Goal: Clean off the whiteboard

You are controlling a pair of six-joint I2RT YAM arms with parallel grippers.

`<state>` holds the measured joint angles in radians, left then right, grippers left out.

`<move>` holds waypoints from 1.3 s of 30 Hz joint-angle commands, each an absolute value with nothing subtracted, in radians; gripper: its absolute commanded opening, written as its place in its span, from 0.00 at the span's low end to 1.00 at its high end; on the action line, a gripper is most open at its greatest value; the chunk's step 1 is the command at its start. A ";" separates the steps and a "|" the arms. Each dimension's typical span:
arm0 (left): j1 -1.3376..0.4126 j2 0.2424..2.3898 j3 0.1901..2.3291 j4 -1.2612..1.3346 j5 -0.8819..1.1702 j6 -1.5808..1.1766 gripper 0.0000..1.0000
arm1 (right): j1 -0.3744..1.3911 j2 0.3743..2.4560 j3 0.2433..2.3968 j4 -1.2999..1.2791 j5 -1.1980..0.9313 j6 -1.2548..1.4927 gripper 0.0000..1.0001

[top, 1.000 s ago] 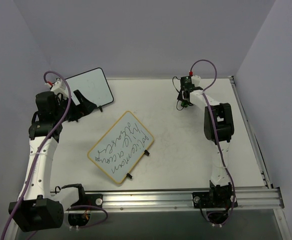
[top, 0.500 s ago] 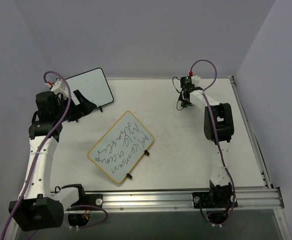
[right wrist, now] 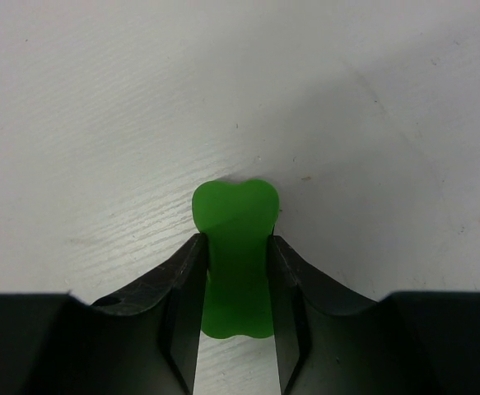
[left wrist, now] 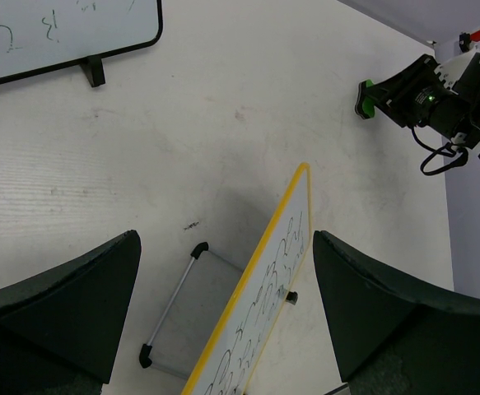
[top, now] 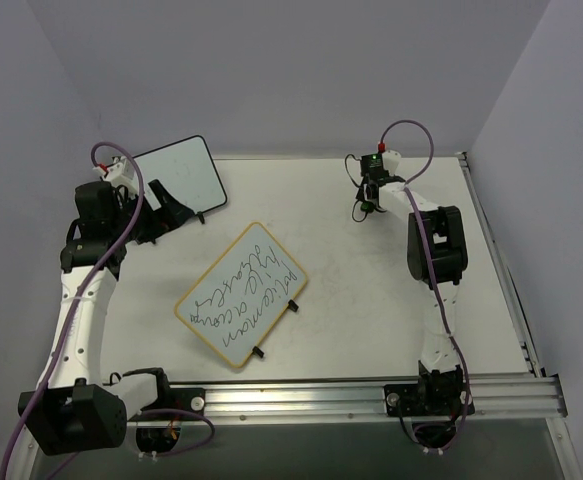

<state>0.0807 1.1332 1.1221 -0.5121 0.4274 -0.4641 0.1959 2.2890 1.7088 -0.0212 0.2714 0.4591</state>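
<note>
The whiteboard point(top: 241, 293), yellow-framed and covered in handwriting, stands tilted at the table's middle; in the left wrist view the whiteboard point(left wrist: 282, 290) shows edge-on with its silver prop behind it. At the far right of the table, my right gripper point(top: 368, 205) points down. In its wrist view the right gripper point(right wrist: 234, 240) is shut on a green eraser point(right wrist: 234, 216) that rests against the table. My left gripper point(top: 176, 210) hovers at the back left, and the left gripper point(left wrist: 225, 239) stands wide open with nothing between its fingers, above and behind the board.
A black-framed whiteboard point(top: 181, 177) with faint green marks leans at the back left, close to my left gripper; it also shows as the black-framed whiteboard point(left wrist: 58, 33). A metal rail point(top: 351, 395) runs along the near edge. Walls close the back and sides.
The left arm has shifted very slightly. The right gripper stays at the same spot over the green eraser. The whiteboard has not moved.
</note>
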 commanded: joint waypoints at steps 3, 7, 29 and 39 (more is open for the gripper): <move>0.089 1.150 1.124 -0.469 0.439 -0.469 0.94 | 0.187 2.301 1.683 -0.046 0.247 0.457 0.28; 0.089 1.167 1.121 -0.477 0.422 -0.471 0.94 | 0.186 2.277 1.663 -0.041 0.235 0.459 0.14; -0.094 1.138 0.853 -0.282 0.123 -0.700 0.94 | 0.664 1.729 1.259 0.172 0.170 0.466 0.09; -0.117 1.089 0.726 -0.057 0.204 -0.680 0.75 | 0.779 1.732 1.301 0.181 0.149 0.460 0.09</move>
